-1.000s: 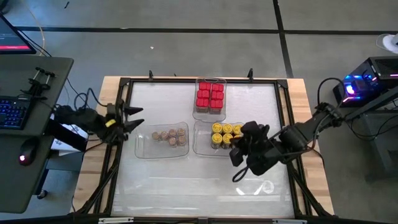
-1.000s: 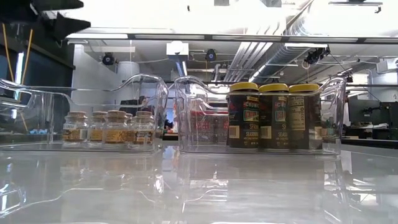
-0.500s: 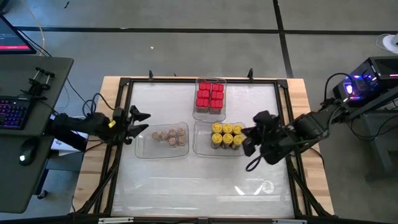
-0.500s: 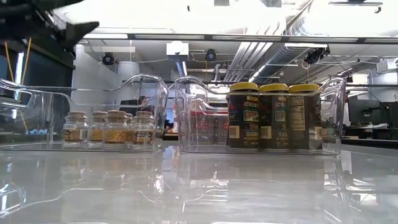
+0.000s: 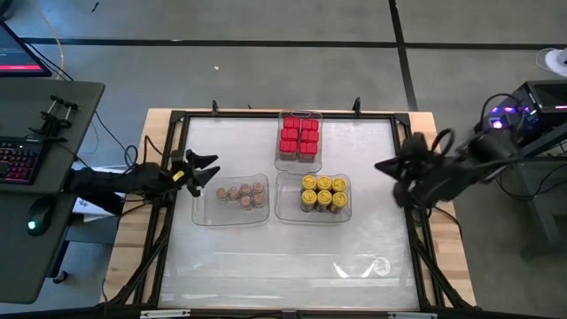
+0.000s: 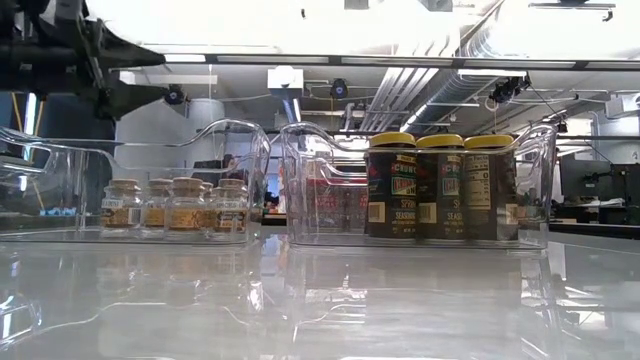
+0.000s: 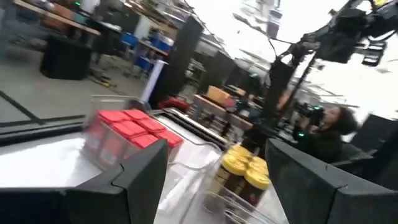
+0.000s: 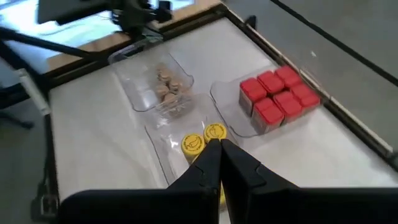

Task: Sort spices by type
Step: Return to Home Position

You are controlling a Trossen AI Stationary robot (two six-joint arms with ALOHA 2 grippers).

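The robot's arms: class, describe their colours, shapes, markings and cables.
Both are black, slender and jointed. The left gripper has pointed black fingers and a yellow mark behind them. The right gripper has wedge-shaped black fingers; a cable loops near its wrist.

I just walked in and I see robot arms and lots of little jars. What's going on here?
The robot is sorting spices, and the sorting looks finished. Each kind sits in its own clear tray: the red boxes, the yellow-lidded jars and the small brown jars. The left gripper hovers open at the left side of the table, near the brown jars. The right gripper is shut over the right side. Neither holds anything.
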